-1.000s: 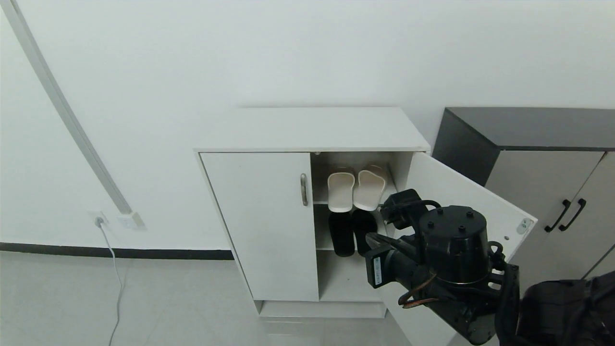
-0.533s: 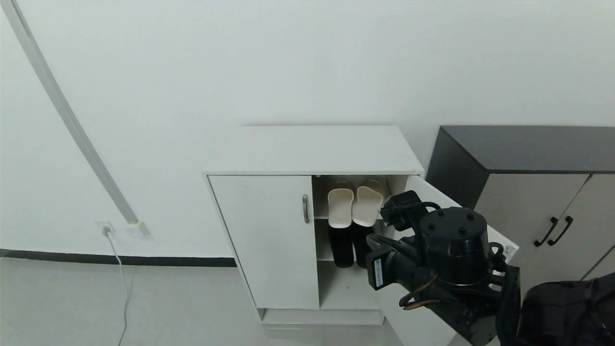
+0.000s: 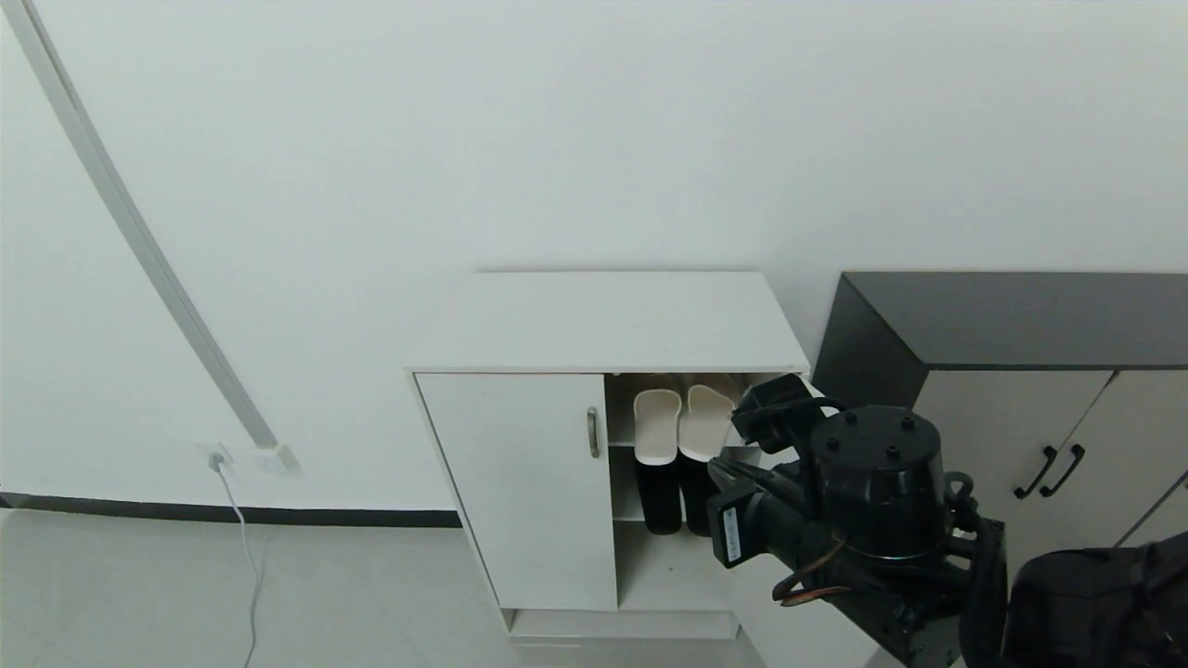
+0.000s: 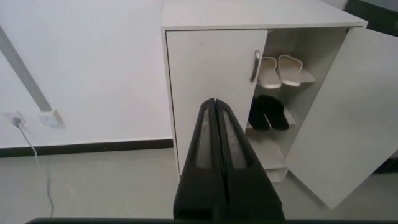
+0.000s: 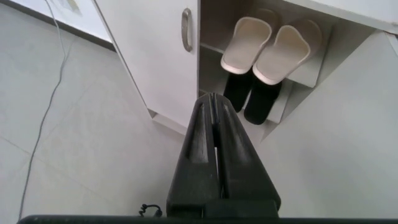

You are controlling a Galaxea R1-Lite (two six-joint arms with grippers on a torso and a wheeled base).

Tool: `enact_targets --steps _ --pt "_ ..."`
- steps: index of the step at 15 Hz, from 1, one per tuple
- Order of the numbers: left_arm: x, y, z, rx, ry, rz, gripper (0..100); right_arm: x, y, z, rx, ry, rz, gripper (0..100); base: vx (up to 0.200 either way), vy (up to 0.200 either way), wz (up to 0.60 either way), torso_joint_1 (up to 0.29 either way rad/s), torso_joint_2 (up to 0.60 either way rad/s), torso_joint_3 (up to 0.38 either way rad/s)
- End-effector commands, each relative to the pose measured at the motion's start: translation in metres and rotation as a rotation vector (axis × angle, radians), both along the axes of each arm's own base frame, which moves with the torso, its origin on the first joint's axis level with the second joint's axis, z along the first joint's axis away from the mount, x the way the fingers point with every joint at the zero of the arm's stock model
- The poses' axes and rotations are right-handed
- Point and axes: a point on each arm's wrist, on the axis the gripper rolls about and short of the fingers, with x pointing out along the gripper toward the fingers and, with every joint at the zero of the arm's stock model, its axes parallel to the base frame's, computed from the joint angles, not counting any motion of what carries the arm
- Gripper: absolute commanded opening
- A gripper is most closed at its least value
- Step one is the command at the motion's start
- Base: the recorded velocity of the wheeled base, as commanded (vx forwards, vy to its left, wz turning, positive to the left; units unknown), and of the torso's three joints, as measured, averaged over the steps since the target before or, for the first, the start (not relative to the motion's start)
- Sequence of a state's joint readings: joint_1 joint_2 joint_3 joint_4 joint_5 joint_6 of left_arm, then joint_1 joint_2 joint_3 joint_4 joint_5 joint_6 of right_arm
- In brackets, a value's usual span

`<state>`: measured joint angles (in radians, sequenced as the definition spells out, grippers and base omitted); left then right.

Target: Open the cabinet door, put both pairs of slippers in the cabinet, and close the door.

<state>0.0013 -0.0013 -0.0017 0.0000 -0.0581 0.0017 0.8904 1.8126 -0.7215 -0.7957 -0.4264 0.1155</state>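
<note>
In the cabinet [image 3: 608,320], white slippers [image 3: 657,427] sit on the top shelf, black slippers [image 3: 659,496] below. Its right door [image 4: 348,112] is open. The left end effector [image 4: 215,104] and right end effector [image 5: 212,99] are squeezed closed, empty. The head view shows a dark cabinet [image 3: 1002,320] alongside.

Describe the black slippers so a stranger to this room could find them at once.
Find the low white cabinet against the wall, left of the grey dark-topped cabinet. Its right door is open; the flat black slippers sit on the middle shelf, directly below the cream pair, the only dark footwear inside.
</note>
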Motion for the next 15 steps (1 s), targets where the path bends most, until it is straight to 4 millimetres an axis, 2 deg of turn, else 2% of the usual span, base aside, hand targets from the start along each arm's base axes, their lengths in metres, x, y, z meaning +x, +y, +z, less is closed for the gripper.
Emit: enact_targets --steps 1,5,11,15 --pt "0.0001 0.0000 0.0000 0.000 0.001 0.000 0 -0.0006 -0.0003 -0.0005 -0.002 0.001 0.001 0 0.000 0.000 0.00 0.000 0.00 0.000" --pt "0.0001 0.0000 0.0000 0.000 0.001 0.000 0 -0.0011 -0.0009 -0.0018 -0.008 0.004 0.001 0 0.000 0.000 0.00 0.000 0.00 0.000" --pt "0.0001 0.0000 0.0000 -0.002 0.002 0.000 0 -0.0014 -0.0013 -0.0041 -0.016 0.009 0.002 0 0.000 0.000 -0.60 0.007 0.00 0.002" --pt "0.0001 0.0000 0.0000 -0.002 0.002 0.000 0 -0.0013 -0.0013 -0.0045 -0.021 0.001 0.005 0 0.000 0.000 0.00 0.062 -0.12 -0.063"
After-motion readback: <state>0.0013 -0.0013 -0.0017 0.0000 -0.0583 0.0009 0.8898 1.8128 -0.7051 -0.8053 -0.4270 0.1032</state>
